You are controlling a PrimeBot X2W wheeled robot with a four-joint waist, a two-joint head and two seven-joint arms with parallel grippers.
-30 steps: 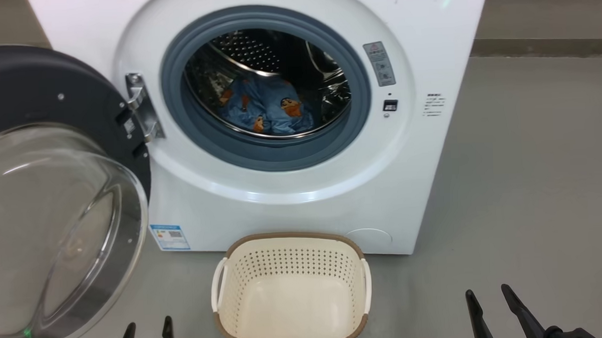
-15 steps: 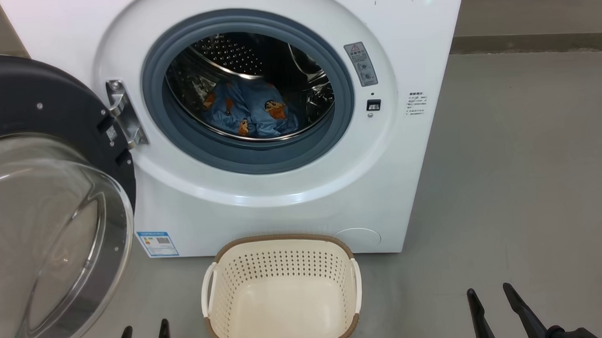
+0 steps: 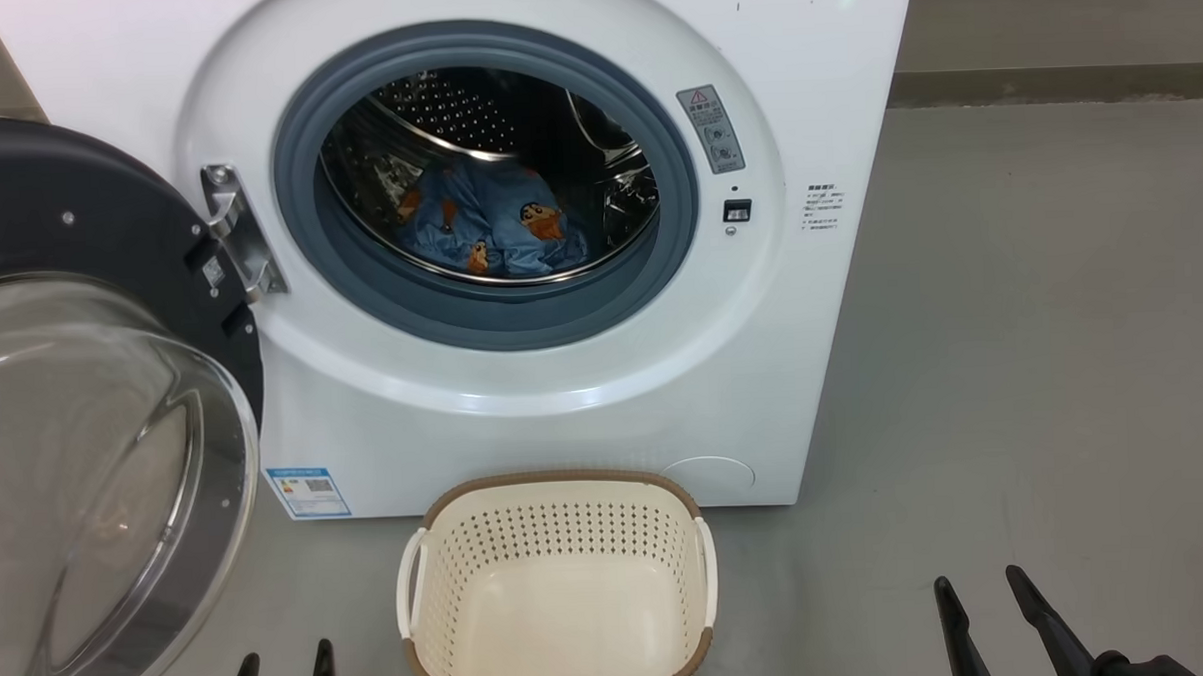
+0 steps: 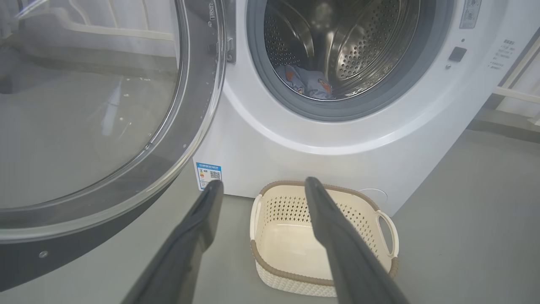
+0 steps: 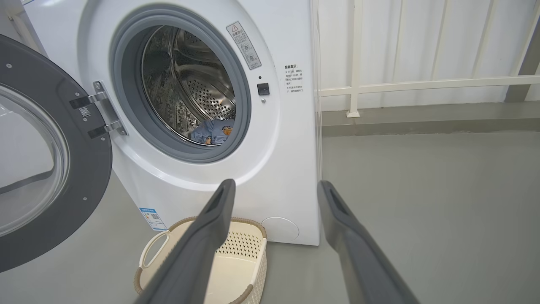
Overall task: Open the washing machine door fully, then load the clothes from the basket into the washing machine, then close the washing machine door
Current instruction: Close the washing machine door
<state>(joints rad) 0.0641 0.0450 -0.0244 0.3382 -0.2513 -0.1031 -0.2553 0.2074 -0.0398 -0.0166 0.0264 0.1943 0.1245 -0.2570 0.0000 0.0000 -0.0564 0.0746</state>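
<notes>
The right gripper (image 5: pixel 276 185) gapes empty. Ahead: washer (image 5: pixel 274 139), door (image 5: pixel 90 169) open, clothes (image 5: pixel 212 130) in drum (image 5: pixel 198 90); basket (image 5: pixel 245 248) behind one finger (image 5: pixel 202 245).

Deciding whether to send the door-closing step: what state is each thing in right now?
Door: wide open, swung out to the left.
Clothes: lying inside the washing machine.
Basket: empty, upright on the floor.
Left end effector: open, holding nothing.
Right end effector: open, holding nothing.
</notes>
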